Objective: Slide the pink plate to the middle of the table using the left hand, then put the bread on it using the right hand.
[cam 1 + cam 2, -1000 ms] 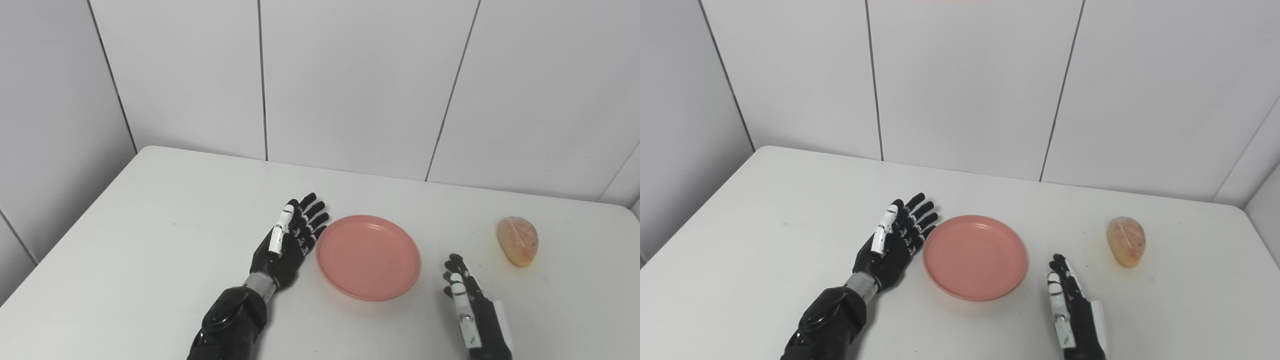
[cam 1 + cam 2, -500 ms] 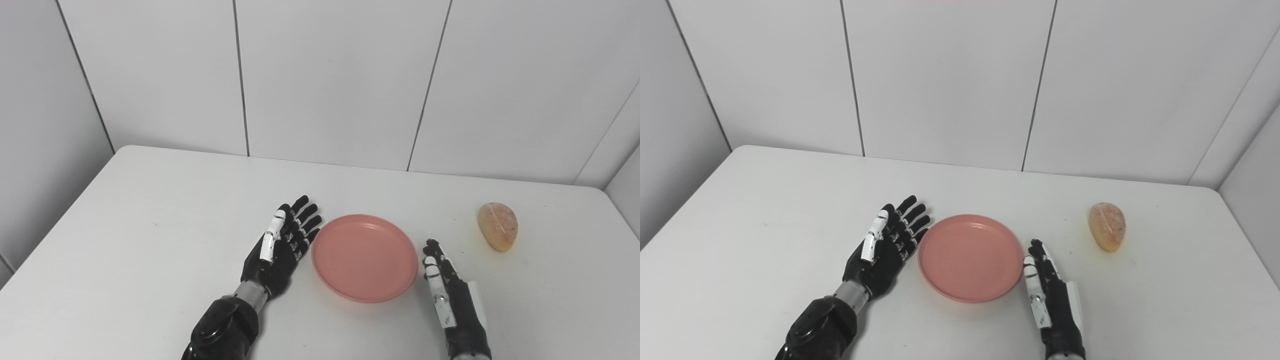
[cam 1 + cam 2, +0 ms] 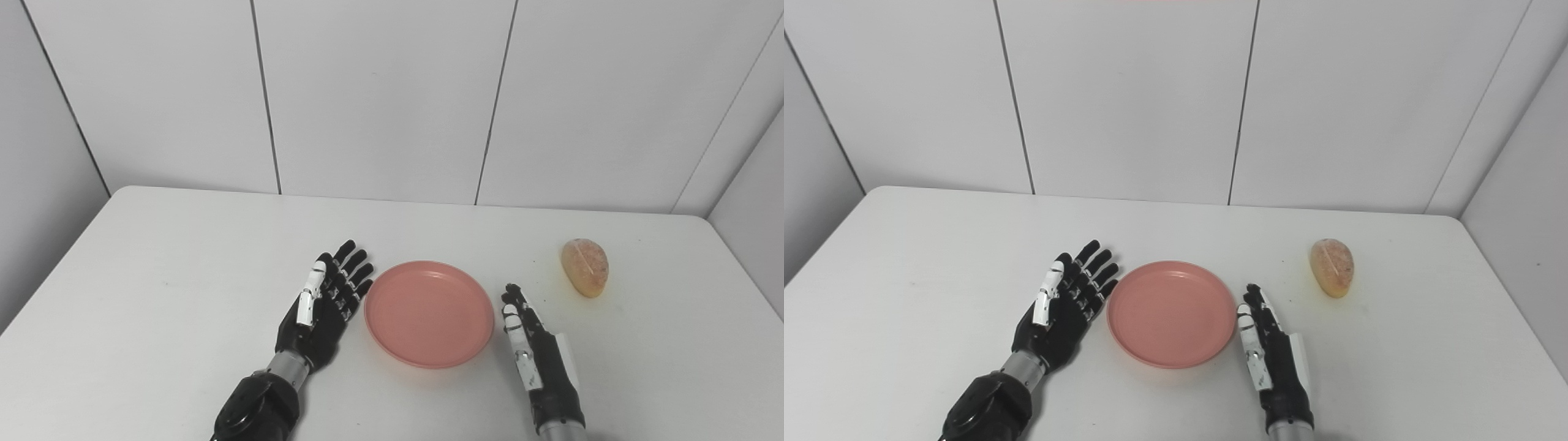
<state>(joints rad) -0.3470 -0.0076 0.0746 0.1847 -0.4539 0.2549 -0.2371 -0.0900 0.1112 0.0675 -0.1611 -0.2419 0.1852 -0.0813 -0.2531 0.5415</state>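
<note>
The pink plate [image 3: 429, 312] lies empty near the middle of the white table [image 3: 184, 269]. My left hand [image 3: 324, 306] is open, palm up, fingers straight, just left of the plate's rim; contact with the rim cannot be told. My right hand [image 3: 533, 355] is open, fingers straight, just right of the plate's near right rim. The bread [image 3: 585, 267], an oval tan loaf, lies on the table at the right, well beyond my right hand. The plate [image 3: 1171, 312] and bread [image 3: 1332, 267] also show in the right eye view.
White wall panels [image 3: 380, 98] stand behind the table's far edge. A side wall [image 3: 753, 214] closes in at the right corner. Nothing else lies on the table.
The camera has swung to the right, shifting the whole picture left. My right hand has moved forward, close beside the plate's right rim. The left hand stays by the plate.
</note>
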